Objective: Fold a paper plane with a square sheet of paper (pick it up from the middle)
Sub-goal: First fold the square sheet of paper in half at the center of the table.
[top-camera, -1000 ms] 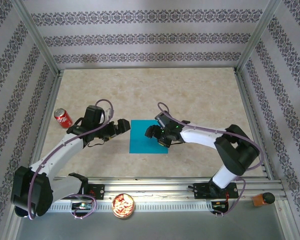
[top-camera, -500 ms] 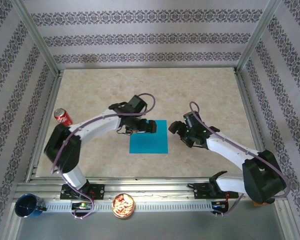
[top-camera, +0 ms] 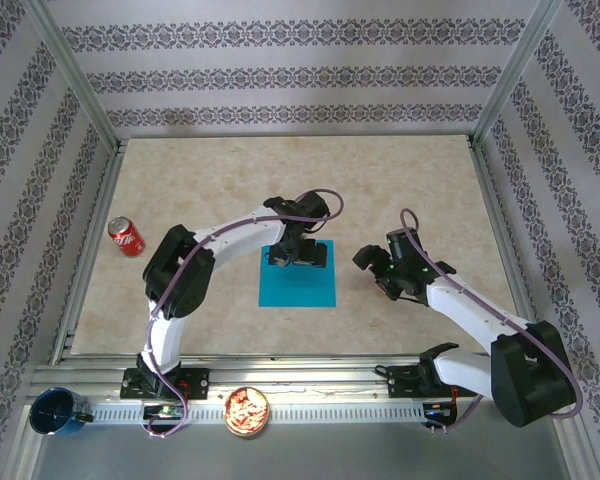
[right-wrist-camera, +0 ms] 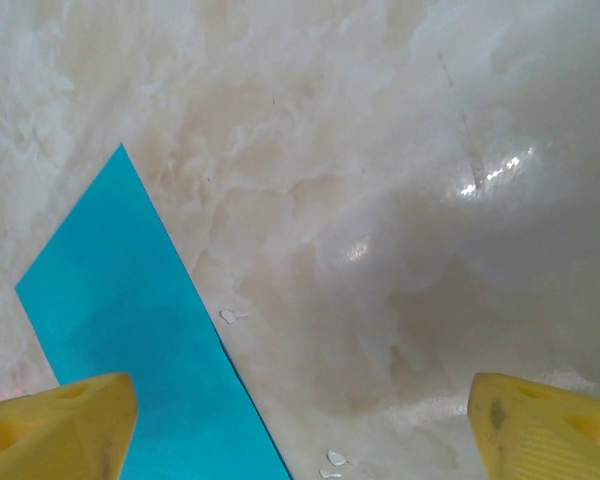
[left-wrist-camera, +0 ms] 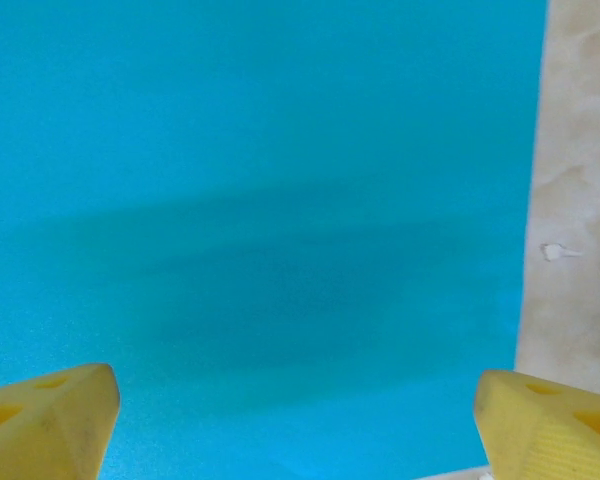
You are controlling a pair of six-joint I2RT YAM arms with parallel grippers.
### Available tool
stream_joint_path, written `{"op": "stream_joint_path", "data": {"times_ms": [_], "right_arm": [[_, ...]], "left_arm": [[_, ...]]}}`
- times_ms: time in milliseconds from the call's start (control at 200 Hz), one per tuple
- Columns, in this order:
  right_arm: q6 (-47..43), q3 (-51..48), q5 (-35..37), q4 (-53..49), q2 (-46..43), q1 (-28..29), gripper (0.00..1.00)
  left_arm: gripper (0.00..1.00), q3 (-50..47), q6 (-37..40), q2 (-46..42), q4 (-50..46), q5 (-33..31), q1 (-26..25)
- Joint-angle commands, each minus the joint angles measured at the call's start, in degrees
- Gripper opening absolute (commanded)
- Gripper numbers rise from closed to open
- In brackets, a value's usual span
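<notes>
The square sheet of paper (top-camera: 298, 287) lay flat on the marbled table (top-camera: 280, 180), about midway between the two arms and nearer the front rail than the back wall. It was plain turquoise, with no crease that I could make out. The left gripper (top-camera: 298, 253) hung over the sheet's far edge, its arm bent round from the base to reach there. Through its wrist camera the two yellow fingertips (left-wrist-camera: 45, 425) stood wide apart at the bottom corners with nothing between them (just blue paper below, and a strip of table down the right side). Whether they touched the sheet I could not tell. The right gripper (top-camera: 372, 262) sat off the paper, near its right edge, over bare table. Its fingers (right-wrist-camera: 545, 430) were likewise spread wide and held nothing, with a corner of the sheet lying to their left. A red soda can (top-camera: 126, 237) stood well off to the left, near the side rail. On the front ledge were a dark blue cup (top-camera: 56, 412) and a small round bowl (top-camera: 247, 410) of something pinkish
</notes>
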Motion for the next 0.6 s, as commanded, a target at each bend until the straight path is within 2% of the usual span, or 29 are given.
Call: {"op": "stream_joint_path", "data": {"times_ms": [0,340,595], "right_arm": [[-1.32,-0.35,-1.54,-0.48,0.17,-0.74,0.86],[-1.96,0.28,-3.66,-0.52,2.14,-0.75,0.86],[-3.68,1.58,-2.69,-3.73,1.88,-0.75,0.86]], "left_arm": [[0.92,3.78,-1.90,2.52,-8.04,-4.60,-1.24],[0.94,7.77,-1.92,7.09,-8.80,-3.27,-1.86],[0.94,7.77,-1.89,8.20,-10.71,-5.53,-2.04]]}}
